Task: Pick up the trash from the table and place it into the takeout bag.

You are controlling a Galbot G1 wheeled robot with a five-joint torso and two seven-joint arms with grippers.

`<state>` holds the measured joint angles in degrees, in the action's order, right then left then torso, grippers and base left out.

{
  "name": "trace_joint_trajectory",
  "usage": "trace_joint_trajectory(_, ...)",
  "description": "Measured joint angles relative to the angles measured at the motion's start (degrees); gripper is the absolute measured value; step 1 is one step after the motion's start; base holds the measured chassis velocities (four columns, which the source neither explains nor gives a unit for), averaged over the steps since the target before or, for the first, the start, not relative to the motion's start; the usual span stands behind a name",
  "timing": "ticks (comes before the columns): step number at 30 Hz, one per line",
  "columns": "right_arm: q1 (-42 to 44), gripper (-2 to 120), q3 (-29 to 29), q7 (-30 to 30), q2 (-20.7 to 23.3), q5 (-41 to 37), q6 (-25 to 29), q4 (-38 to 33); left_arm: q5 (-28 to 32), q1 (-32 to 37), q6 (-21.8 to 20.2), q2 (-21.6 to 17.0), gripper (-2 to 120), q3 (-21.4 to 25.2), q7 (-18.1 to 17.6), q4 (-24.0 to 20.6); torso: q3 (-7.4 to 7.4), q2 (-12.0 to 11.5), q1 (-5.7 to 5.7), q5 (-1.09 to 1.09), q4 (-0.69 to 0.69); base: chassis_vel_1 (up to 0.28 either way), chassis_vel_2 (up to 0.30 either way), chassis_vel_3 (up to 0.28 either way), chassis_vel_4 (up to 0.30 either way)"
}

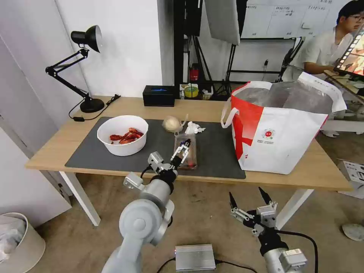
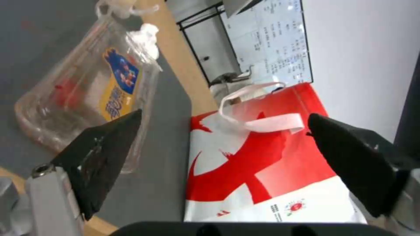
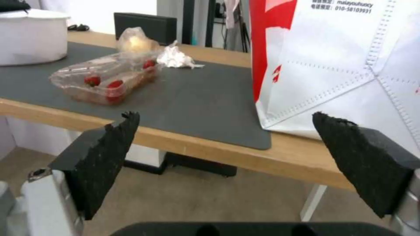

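The trash lies on the dark mat of the table [image 1: 303, 174]. It is a white bowl of red shells [image 1: 122, 135], a knotted beige ball [image 1: 171, 123], a crumpled tissue [image 1: 194, 128] and a clear clamshell tray [image 1: 186, 153] holding strawberries. My left gripper [image 1: 182, 149] hovers open just over the tray's near end; the left wrist view has the tray [image 2: 92, 95] beside one finger [image 2: 103, 154]. The takeout bag [image 1: 280, 131] stands open at the right. My right gripper [image 1: 246, 193] hangs open just in front of the table's front edge, facing the tray [image 3: 107, 80] and the bag [image 3: 341, 65].
A black box [image 1: 158, 95] and a desk lamp [image 1: 85, 68] stand along the back of the table. On the floor are a pale bin [image 1: 17, 242] at the left and a silver box [image 1: 195, 258] near my base. A white table leg [image 1: 290, 206] is close to my right gripper.
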<state>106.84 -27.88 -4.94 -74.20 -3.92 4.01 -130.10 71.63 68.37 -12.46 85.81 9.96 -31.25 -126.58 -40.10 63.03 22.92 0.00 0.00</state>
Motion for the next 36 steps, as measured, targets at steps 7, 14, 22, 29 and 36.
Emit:
trace_joint_trajectory(7, 0.03, 100, -0.26, -0.04, 0.14, -0.36, 0.02, -0.41, -0.35, -2.05, -0.01, -3.18, 100, 0.87, 0.57, 0.87, 0.00, 0.00, 0.00, -0.01, 0.00, 0.000, 0.000, 0.000, 0.000)
trace_joint_trajectory(14, -0.13, 100, -0.39, 0.11, 0.18, -3.20, -0.58, -1.45, -7.64, -6.84, -1.37, -10.59, 87, -0.77, 5.57, 5.23, 0.00, 0.00, 0.00, -0.02, 0.01, 0.000, 0.000, 0.000, 0.000)
trace_joint_trajectory(22, -1.57, 100, -3.07, 0.89, 3.11, -13.61, -3.00, -4.57, -28.09, -16.29, 2.37, -23.08, 57, -7.78, 18.13, 14.19, 0.00, 0.00, 0.00, -0.01, 0.02, 0.000, 0.000, 0.000, 0.000)
trace_joint_trajectory(29, -2.83, 100, -5.23, -0.17, 6.11, -22.27, -4.89, -5.80, -43.52, -24.90, 7.45, -29.29, 31, -18.86, 27.56, 22.43, -0.01, 0.00, 0.00, 0.00, 0.00, 0.000, 0.000, 0.000, 0.000)
trace_joint_trajectory(36, -3.87, 100, -5.50, -0.97, 7.13, -25.81, -6.70, -6.31, -46.21, -26.90, 8.93, -28.71, 5, -23.22, 30.15, 26.53, -0.01, -0.01, 0.00, 0.00, 0.00, 0.000, 0.000, 0.000, 0.000)
